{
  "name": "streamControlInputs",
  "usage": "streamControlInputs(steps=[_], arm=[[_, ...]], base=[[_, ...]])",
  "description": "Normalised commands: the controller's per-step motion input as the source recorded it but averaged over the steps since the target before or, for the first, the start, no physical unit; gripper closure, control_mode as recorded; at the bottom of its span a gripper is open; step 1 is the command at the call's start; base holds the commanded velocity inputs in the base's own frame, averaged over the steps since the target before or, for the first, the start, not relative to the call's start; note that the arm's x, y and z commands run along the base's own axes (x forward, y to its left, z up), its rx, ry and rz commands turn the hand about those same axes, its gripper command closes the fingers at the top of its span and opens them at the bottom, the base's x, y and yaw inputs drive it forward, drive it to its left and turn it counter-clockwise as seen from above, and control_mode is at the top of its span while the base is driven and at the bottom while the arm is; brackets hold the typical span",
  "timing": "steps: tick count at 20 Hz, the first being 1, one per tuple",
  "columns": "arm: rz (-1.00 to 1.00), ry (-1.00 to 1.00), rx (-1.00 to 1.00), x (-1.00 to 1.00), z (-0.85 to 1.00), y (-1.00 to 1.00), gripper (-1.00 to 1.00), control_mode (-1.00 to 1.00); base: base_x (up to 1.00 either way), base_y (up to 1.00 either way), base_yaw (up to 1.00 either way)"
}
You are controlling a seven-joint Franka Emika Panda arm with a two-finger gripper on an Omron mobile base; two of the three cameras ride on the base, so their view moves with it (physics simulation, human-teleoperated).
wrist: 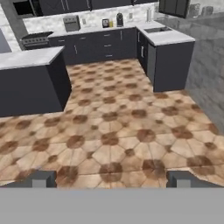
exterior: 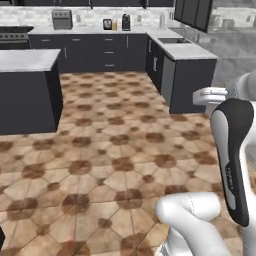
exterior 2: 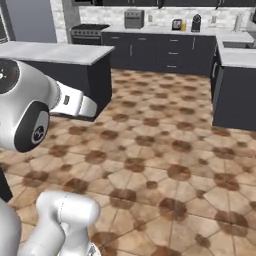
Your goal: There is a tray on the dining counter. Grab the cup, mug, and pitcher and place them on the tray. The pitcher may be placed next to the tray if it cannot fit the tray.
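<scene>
My gripper [wrist: 111, 180] is open; its two dark fingertips [wrist: 43, 179] stand wide apart at the bottom of the hand view with nothing between them. It points out over the tiled kitchen floor [wrist: 113, 131]. A free-standing counter [exterior: 25, 60] with a pale top and a dark charcoal base stands to the left and fits the dining counter; it also appears as the counter [exterior 2: 50, 52] and the counter [wrist: 26, 59]. The tray, the cup, the mug and the pitcher are out of view.
A dark peninsula with a sink [exterior: 187, 50] juts out on the right. The back worktop [exterior: 100, 31] along the white brick wall carries a toaster [exterior: 62, 20] and a coffee machine [exterior: 126, 22]. A stove [exterior 2: 87, 32] stands at the back left. Open floor [exterior: 110, 150] lies between.
</scene>
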Motion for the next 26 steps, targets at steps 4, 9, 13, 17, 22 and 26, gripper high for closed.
streamControlInputs(steps=[4,9,13,17,22,26], arm=[[0.0,0.0,0.0,0.0,0.0,0.0,-1.0,1.0],[0.0,0.0,0.0,0.0,0.0,0.0,-1.0,1.0],[0.0,0.0,0.0,0.0,0.0,0.0,-1.0,1.0],[0.0,0.0,0.0,0.0,0.0,0.0,-1.0,1.0],[0.0,0.0,0.0,0.0,0.0,0.0,-1.0,1.0],[0.0,0.0,0.0,0.0,0.0,0.0,-1.0,1.0]], base=[[1.0,-0.53,0.1],[1.0,-0.06,0.07],[1.0,0.12,0.0],[1.0,0.01,0.0],[1.0,0.13,0.0],[1.0,0.25,-0.03]])
